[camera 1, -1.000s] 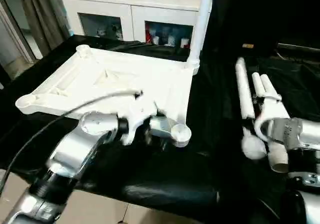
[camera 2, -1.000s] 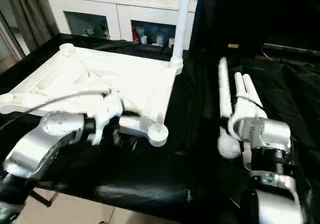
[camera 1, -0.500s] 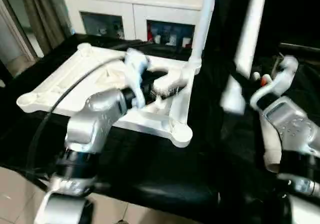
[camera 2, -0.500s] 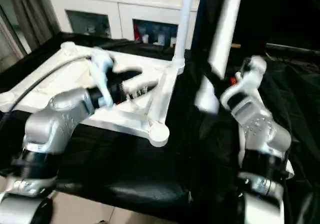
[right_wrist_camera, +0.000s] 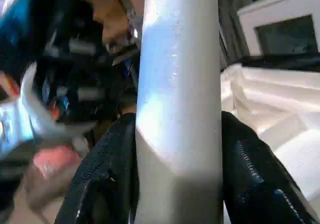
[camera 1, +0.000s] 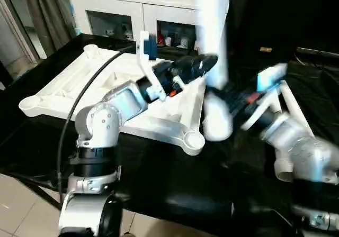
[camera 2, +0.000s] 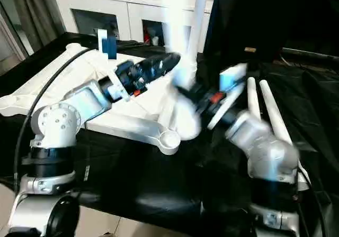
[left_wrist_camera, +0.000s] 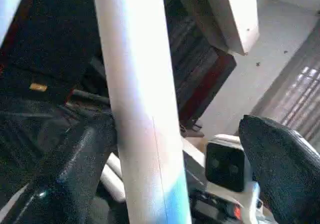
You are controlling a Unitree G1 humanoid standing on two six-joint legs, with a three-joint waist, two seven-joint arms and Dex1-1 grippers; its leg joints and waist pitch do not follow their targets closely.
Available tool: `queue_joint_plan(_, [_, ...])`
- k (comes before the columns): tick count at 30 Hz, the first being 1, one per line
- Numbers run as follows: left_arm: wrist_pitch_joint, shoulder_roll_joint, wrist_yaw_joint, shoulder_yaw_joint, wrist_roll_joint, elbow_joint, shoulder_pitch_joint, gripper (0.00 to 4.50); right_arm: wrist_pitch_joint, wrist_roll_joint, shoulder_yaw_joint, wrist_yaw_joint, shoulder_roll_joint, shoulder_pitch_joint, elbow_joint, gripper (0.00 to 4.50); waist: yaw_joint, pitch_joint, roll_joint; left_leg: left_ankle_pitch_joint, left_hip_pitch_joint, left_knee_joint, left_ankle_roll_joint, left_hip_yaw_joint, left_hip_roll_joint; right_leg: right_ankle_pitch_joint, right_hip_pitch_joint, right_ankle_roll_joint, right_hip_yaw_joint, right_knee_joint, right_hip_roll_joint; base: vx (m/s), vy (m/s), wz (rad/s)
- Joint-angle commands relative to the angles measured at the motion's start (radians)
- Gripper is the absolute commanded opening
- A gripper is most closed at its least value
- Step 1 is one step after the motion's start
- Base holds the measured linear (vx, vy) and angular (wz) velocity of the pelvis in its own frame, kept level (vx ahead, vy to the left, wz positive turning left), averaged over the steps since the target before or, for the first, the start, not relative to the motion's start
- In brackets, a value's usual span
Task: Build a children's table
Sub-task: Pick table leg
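Right wrist view shows the leg (right_wrist_camera: pixel 180 99) clamped between the right hand's fingers (right_wrist_camera: pixel 107 179), its long axis running straight up past them; seen from the head, this leg (camera 1: pixel 212 62) stands near upright, its fat rounded end low, just beside the tabletop's (camera 1: pixel 79 89) near right corner socket (camera 1: pixel 193 140); the tabletop lies ribbed side up on the black counter (camera 1: pixel 159 179), one leg already standing at its far right corner; the left hand (camera 1: pixel 198 63), jaws wide apart, has the tube between its fingers without gripping; two spare legs (camera 2: pixel 265 110) lie further right.
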Motion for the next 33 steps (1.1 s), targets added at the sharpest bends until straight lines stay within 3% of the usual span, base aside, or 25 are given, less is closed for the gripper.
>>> queue_joint_plan(1, [0.016,-0.007,0.023,-0.01,-0.023,-0.017,-0.012,4.5,-0.024,-0.028,0.049,0.011,-0.006,0.008,-0.025,1.87,0.004,-0.07,-0.017,-0.092,0.001,-0.061,0.025,-0.001,0.02,-0.196,0.059,-0.146,0.038,-0.083,-0.063,0.0,0.0,0.0])
queue_joint_plan(5, [0.034,-0.013,0.089,0.006,-0.018,0.003,-0.008,4.5,-0.077,-0.084,0.113,-0.008,-0.015,0.017,-0.016,1.87,0.003,-0.07,-0.021,-0.094,0.002,-0.06,0.02,-0.002,0.021,-0.186,0.058,-0.15,0.038,-0.082,-0.063,0.0,0.0,0.0])
queue_joint_plan(7, [0.038,-0.013,0.103,0.012,-0.013,0.008,-0.008,4.5,-0.08,-0.088,0.12,-0.007,-0.015,0.017,-0.017,1.87,0.002,-0.069,-0.021,-0.103,0.002,-0.061,0.019,-0.002,0.021,-0.192,0.059,-0.15,0.038,-0.083,-0.064,0.0,0.0,0.0])
queue_joint_plan(8, [0.041,-0.012,0.112,0.016,-0.008,0.012,-0.007,4.5,-0.083,-0.093,0.126,-0.008,-0.014,0.017,-0.018,1.87,0.002,-0.069,-0.028,-0.102,0.001,-0.061,0.023,-0.001,0.021,-0.192,0.059,-0.147,0.038,-0.084,-0.063,0.0,0.0,0.0])
queue_joint_plan(10, [0.043,-0.013,0.132,0.028,-0.005,0.018,-0.007,4.5,-0.091,-0.104,0.134,-0.015,-0.013,0.015,-0.014,1.87,0.003,-0.068,-0.024,-0.1,0.003,-0.061,0.021,-0.002,0.022,-0.187,0.057,-0.149,0.038,-0.083,-0.063,0.0,0.0,0.0])
queue_joint_plan(12, [0.036,-0.012,0.144,0.035,-0.003,0.019,-0.007,4.5,-0.105,-0.118,0.139,-0.027,-0.012,0.011,-0.004,1.87,0.003,-0.068,-0.029,-0.1,0.002,-0.062,0.018,-0.002,0.022,-0.182,0.059,-0.151,0.038,-0.081,-0.064,0.0,0.0,0.0])
queue_joint_plan(19, [0.047,0.002,0.163,0.023,-0.004,0.008,0.006,3.84,-0.144,-0.14,0.152,-0.055,-0.005,0.003,0.018,1.87,0.003,-0.068,-0.03,-0.078,0.003,-0.061,0.025,-0.002,0.022,-0.121,0.06,-0.168,0.039,-0.075,-0.064,0.0,0.0,0.0])
queue_joint_plan(24, [0.052,0.004,0.163,0.016,-0.002,0.008,0.009,3.68,-0.156,-0.151,0.155,-0.074,0.001,-0.003,0.025,1.87,0.002,-0.067,-0.028,-0.092,0.003,-0.061,0.022,-0.002,0.022,-0.138,0.061,-0.169,0.039,-0.077,-0.064,0.0,0.0,0.0])
queue_joint_plan(25, [0.052,0.005,0.163,0.015,-0.003,0.008,0.009,3.38,-0.157,-0.152,0.156,-0.074,0.001,-0.003,0.026,1.87,0.002,-0.067,-0.027,-0.093,0.003,-0.061,0.02,-0.002,0.022,-0.141,0.061,-0.168,0.039,-0.077,-0.064,0.0,0.0,0.0])
queue_joint_plan(33, [0.054,0.019,0.146,-0.01,0.001,0.005,0.011,2.8,-0.174,-0.157,0.165,-0.082,0.003,-0.003,0.029,1.87,0.002,-0.068,-0.022,-0.09,0.005,-0.061,0.019,-0.003,0.022,-0.11,0.061,-0.176,0.039,-0.073,-0.063,0.0,0.0,0.0])
